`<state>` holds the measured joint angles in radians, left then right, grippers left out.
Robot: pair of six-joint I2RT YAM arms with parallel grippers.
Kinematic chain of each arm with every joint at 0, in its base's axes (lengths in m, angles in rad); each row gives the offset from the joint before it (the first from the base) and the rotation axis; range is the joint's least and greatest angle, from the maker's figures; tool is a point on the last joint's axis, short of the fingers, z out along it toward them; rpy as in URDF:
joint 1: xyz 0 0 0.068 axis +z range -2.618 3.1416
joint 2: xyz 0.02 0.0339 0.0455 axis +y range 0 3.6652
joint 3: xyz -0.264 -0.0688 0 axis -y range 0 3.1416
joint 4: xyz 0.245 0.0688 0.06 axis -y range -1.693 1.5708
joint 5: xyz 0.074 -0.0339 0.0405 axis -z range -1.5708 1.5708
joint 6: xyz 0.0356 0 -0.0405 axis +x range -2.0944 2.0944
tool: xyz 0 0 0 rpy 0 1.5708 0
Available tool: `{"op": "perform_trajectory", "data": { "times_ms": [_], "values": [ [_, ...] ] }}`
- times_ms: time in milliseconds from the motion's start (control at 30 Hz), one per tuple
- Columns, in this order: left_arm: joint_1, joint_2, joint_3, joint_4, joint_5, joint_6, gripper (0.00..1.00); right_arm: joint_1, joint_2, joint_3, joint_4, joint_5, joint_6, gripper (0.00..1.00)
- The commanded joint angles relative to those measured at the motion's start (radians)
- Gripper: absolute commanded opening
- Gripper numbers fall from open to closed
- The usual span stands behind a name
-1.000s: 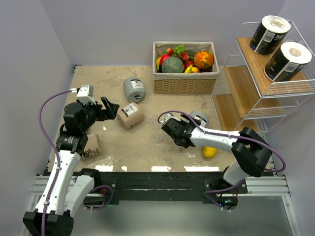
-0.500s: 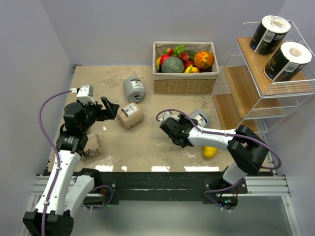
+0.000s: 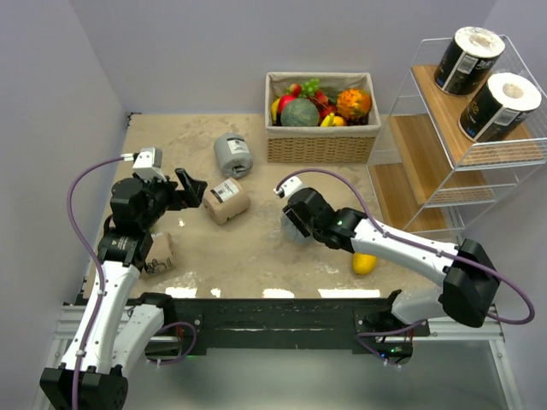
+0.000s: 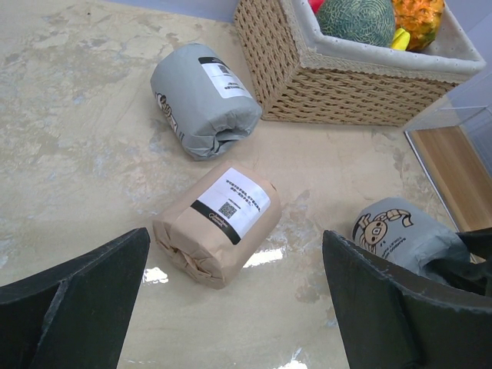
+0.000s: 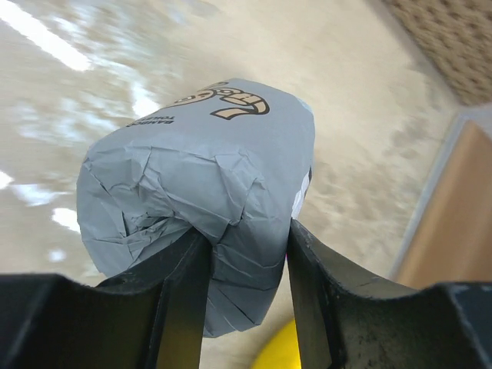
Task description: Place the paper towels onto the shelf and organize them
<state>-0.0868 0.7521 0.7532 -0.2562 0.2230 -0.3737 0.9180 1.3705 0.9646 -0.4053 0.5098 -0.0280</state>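
Note:
My right gripper (image 3: 296, 224) is shut on a grey paper towel roll (image 5: 207, 161) and holds it above the table, left of the shelf (image 3: 436, 162). The same roll shows at the right of the left wrist view (image 4: 400, 234). My left gripper (image 3: 192, 188) is open and empty, just left of a tan roll (image 3: 226, 200) lying on the table. A second grey roll (image 3: 232, 154) lies further back. Another tan roll (image 3: 161, 254) lies beside my left arm. Two black rolls (image 3: 468, 58) (image 3: 498, 105) stand on the shelf's top board.
A wicker basket (image 3: 322, 141) of fruit stands at the back, next to the shelf. A yellow mango (image 3: 364, 264) lies on the table under my right arm. The shelf's two lower boards hold nothing.
My right gripper has lifted the grey roll off the table and carried it left, away from the mango. The left arm has not moved.

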Motion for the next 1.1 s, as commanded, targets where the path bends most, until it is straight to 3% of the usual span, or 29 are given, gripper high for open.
{"op": "perform_trajectory", "data": {
  "times_ms": [0, 133, 267, 433, 733, 1067],
  "values": [
    [-0.005, -0.010, 0.001, 0.029, -0.005, 0.016, 1.00, -0.028, -0.001, 0.042, 0.049, -0.227, 0.106, 0.45],
    [-0.005, -0.008, 0.001, 0.028, -0.008, 0.016, 1.00, -0.093, 0.021, 0.056, 0.037, -0.318, 0.126, 0.46],
    [-0.005, -0.011, 0.002, 0.026, -0.011, 0.016, 1.00, -0.123, 0.003, 0.083, -0.003, -0.219, 0.143, 0.59],
    [-0.005, -0.005, 0.003, 0.026, -0.005, 0.016, 1.00, -0.127, -0.036, 0.160, -0.079, -0.174, 0.140, 0.64],
    [-0.005, -0.014, 0.001, 0.028, -0.008, 0.016, 1.00, -0.085, -0.011, 0.230, -0.089, -0.215, 0.191, 0.64],
    [-0.005, -0.019, 0.001, 0.025, -0.021, 0.016, 1.00, -0.045, 0.137, 0.272, -0.075, -0.218, 0.212, 0.64]
  ]
}}
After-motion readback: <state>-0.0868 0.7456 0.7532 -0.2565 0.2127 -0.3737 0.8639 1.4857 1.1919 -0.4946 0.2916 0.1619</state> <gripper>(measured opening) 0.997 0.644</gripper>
